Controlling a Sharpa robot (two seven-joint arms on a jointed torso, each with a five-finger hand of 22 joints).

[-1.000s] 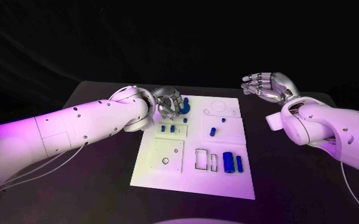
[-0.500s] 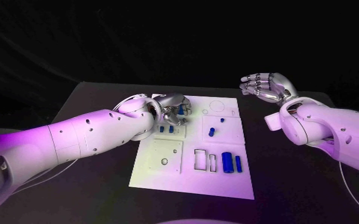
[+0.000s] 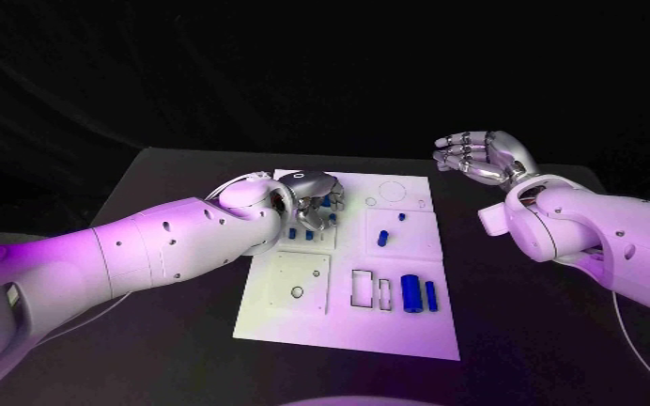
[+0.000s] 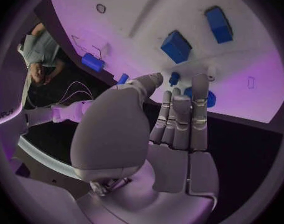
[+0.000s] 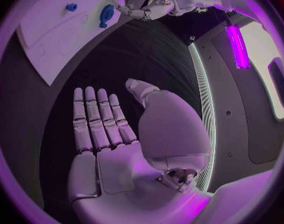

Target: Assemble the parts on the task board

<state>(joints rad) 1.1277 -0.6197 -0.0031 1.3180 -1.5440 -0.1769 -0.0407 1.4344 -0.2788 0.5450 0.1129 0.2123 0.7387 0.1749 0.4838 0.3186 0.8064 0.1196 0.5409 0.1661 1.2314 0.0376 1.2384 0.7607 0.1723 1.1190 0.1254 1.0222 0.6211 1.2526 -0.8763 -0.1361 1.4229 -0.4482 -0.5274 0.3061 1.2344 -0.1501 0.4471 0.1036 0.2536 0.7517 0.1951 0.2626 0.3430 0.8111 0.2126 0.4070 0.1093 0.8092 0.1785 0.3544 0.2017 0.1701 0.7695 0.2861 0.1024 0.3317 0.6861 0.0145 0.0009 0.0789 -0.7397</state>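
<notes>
head view shows the silver left hand (image 3: 310, 195) low over the far left of the white rectangular task board (image 3: 305, 321) on the black desk (image 3: 177, 176), whether its fingers (image 4: 200, 102) grip a small blue part (image 3: 309, 234) i cannot tell; lower gently. silver right hand (image 3: 481, 156) hovers empty, fingers spread.

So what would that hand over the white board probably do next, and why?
Probably lower a little and close its fingers on a small blue part. The left hand hovers just above the task board, fingers pointing down at those pieces; whether it holds anything is unclear.
</notes>
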